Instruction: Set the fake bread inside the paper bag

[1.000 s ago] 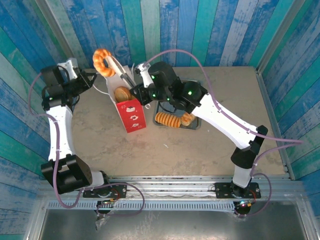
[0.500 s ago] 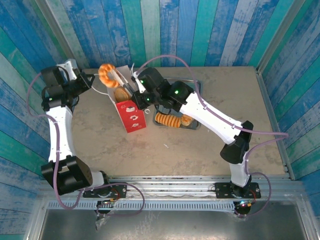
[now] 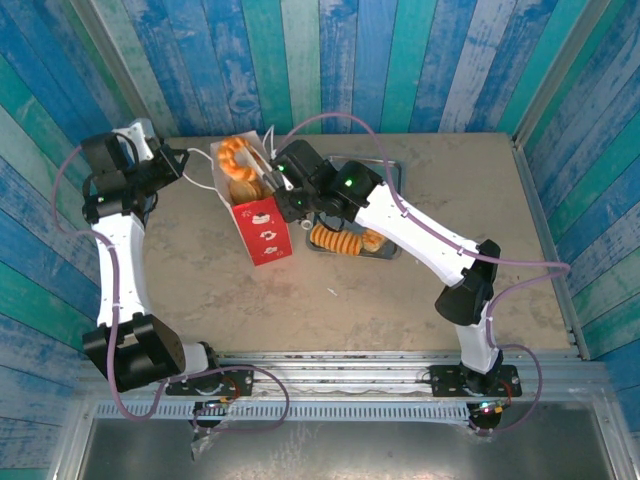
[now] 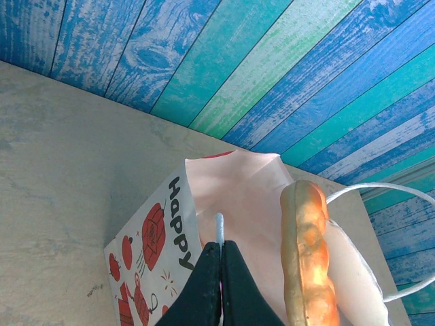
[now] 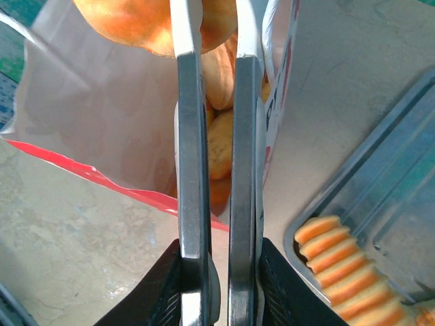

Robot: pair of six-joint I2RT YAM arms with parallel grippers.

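Observation:
The paper bag (image 3: 262,228), white with a red lower panel, stands open at the table's back left. My left gripper (image 3: 184,162) is shut on the bag's white cord handle (image 4: 219,227), left of the bag (image 4: 228,187). My right gripper (image 3: 250,162) is shut on the ring doughnut (image 3: 233,157) and holds it over the bag's mouth. The doughnut (image 4: 309,261) shows edge-on in the left wrist view. In the right wrist view the doughnut (image 5: 136,20) sits at my fingertips above other pastries (image 5: 219,139) lying inside the bag (image 5: 102,129).
A grey metal tray (image 3: 390,250) lies right of the bag, holding a ridged long loaf (image 3: 337,240) and another small pastry (image 3: 375,238). The tray (image 5: 408,129) and loaf (image 5: 346,272) are close to the bag's right side. Blue plank walls enclose the table.
My right gripper has carried the ring doughnut down and to the right, from high above the bag's left to just over its mouth. The left gripper kept its hold.

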